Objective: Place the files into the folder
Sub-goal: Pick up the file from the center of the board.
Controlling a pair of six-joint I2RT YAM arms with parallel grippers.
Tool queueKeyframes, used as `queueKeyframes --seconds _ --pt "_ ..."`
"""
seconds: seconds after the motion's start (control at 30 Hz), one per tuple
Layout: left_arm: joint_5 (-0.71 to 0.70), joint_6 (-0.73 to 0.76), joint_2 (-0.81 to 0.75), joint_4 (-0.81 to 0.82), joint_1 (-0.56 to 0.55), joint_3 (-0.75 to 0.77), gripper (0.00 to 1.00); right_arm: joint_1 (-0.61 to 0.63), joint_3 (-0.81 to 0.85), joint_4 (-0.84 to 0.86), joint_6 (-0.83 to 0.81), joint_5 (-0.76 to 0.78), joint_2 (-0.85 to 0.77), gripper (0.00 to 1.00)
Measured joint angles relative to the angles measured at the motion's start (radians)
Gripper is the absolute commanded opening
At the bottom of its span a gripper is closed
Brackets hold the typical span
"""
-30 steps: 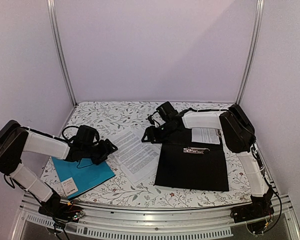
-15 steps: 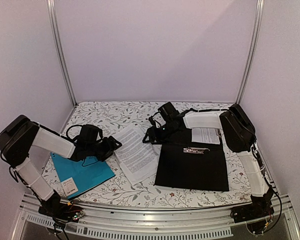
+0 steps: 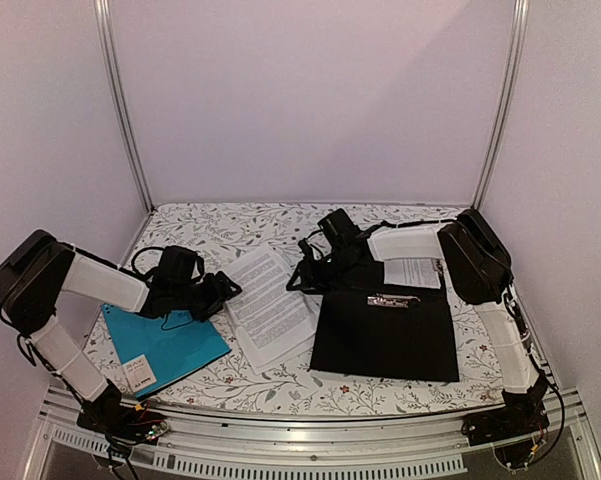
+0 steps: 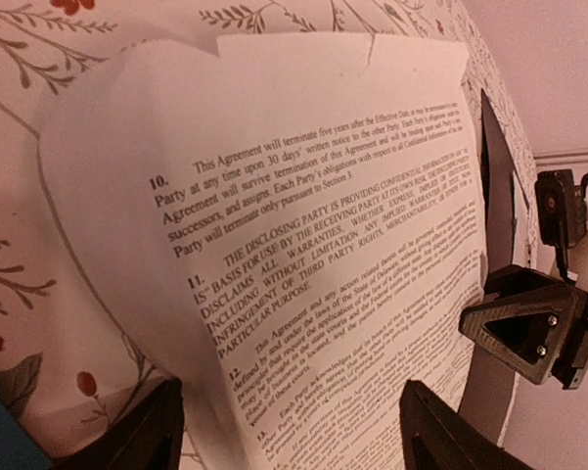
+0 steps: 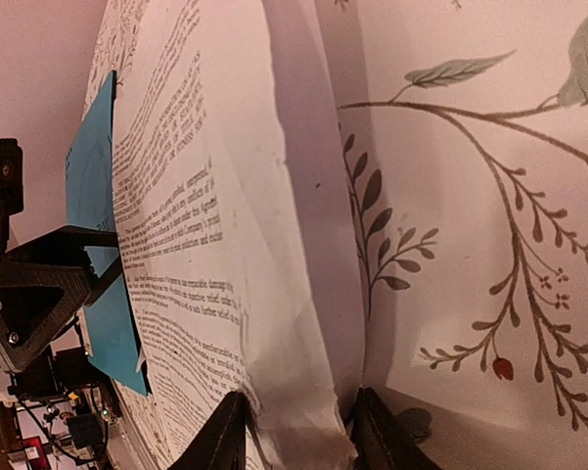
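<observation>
Left tool [image 3: 228, 290] sits at the left edge of the files [image 3: 270, 312], its fingers [image 4: 152, 441] spread wide and released, one on either side of the paper's edge, gripping nothing as far as I can see. It hangs over the far corner of one teal folder [image 3: 165, 345], which lies flat at the left of the counter [image 3: 230, 225] with a white label [image 3: 140, 372] near its front corner. I see one stack of files, white sheets of black print; I cannot count the sheets. It lies between the two folders, its long axis running front to back with the far end leaning left. At its far right edge I have the right tool [image 3: 298, 282], fingers [image 5: 220, 436] drawn in narrow with the paper's raised, buckled edge between them; I cannot tell whether they actually clamp it. Just right of the files lies the one black folder [image 3: 380, 340], flat, with a silver clip [image 3: 392, 299] near its far edge. One more printed sheet [image 3: 415, 270] shows at that far edge, under the right arm.
</observation>
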Motion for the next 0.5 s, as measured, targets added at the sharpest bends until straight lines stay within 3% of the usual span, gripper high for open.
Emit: queueKeyframes --seconds 0.5 --pt "-0.012 0.044 -0.018 -0.073 0.003 0.014 0.76 0.013 -0.011 0.078 0.027 -0.095 0.0 0.16"
